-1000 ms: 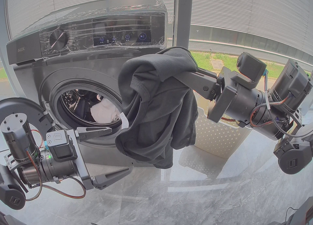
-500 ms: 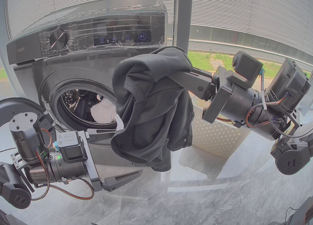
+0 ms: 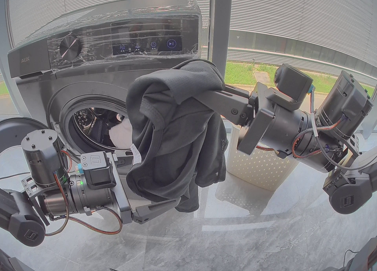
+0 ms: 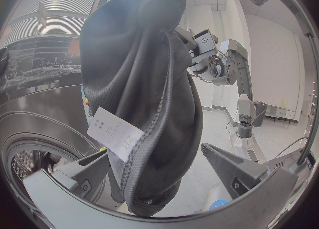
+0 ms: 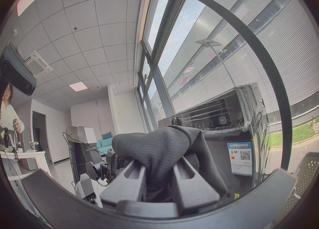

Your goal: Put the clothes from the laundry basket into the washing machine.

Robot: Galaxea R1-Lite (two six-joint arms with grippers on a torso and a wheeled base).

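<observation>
The right gripper [image 3: 199, 95] has its fingers pressed together on a bunched fold of a dark mesh garment [image 3: 172, 126], holding it in the air. The garment hangs in front of the washing machine [image 3: 106, 71], just beside its round opening [image 3: 92, 124], with a white tag [image 3: 135, 154] at its edge. A white cloth [image 3: 119, 134] lies inside the drum. The left gripper [image 4: 154, 151] sits low before the machine with its fingers spread wide. The garment's lower part hangs between them; whether it touches them cannot be told. A white basket [image 3: 261, 163] stands on the floor beside the machine, under the right arm.
</observation>
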